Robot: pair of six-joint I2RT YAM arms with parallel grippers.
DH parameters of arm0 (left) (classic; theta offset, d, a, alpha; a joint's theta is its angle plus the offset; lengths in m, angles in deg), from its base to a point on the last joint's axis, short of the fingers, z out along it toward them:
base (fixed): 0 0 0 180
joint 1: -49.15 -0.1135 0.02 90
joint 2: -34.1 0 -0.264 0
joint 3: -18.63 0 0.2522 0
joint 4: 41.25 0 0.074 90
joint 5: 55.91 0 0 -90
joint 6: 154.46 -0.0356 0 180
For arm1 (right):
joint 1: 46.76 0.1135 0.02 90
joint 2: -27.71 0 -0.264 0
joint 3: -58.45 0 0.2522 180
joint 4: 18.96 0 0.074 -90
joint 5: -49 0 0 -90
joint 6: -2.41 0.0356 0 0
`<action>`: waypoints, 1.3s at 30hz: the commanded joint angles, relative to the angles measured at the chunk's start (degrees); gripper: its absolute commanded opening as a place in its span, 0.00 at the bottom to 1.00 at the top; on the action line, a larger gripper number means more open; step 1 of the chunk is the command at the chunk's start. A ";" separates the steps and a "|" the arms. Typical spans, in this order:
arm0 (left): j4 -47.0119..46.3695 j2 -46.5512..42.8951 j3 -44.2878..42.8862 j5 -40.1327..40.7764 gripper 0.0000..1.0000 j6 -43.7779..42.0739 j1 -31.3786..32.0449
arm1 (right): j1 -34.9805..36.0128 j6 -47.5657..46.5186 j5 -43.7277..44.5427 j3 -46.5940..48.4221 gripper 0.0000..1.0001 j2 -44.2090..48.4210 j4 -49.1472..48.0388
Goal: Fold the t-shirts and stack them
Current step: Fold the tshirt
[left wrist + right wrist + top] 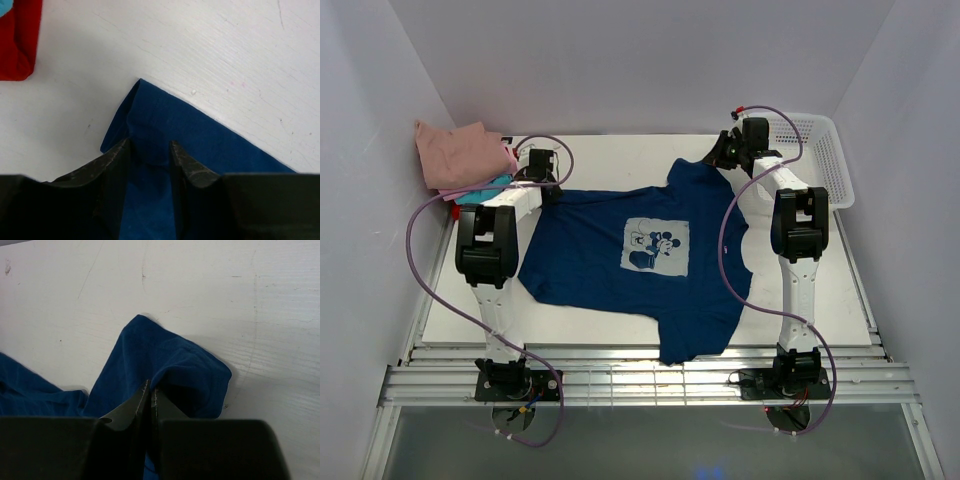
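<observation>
Tee (200, 135) corner inside half-open left tool (149, 146); right tool (151, 386) tight on fold

**Inspector:** Garment count, please.

**Operator:** I count one navy tee (585, 255) spread open on the table (610, 160), bearing one square print. Stacked at the far left corner I can tell three folded pieces by colour: one dusty-pink tee (455, 148), one teal tee (485, 190), one red tee (17, 40). Whether more lie between them I cannot tell.

**Inspector:** Containers and equipment?

**Operator:** One white mesh basket (820, 150), at the far right corner. Two arms at the near edge: one left arm (485, 245), one right arm (800, 225). One table. That makes four garments counted.
</observation>
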 commanded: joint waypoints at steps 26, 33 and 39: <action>-8.06 -15.70 7.97 6.45 0.00 0.50 -0.33 | -0.15 -2.89 -3.74 -10.96 0.08 16.83 -5.36; -7.89 -18.35 8.78 5.49 0.00 0.41 -0.33 | -0.15 -3.51 -3.47 -18.78 0.08 22.45 -6.25; -7.19 -20.63 13.77 5.40 0.00 2.52 -0.33 | 0.11 -4.74 -2.68 -28.27 0.08 29.04 -6.95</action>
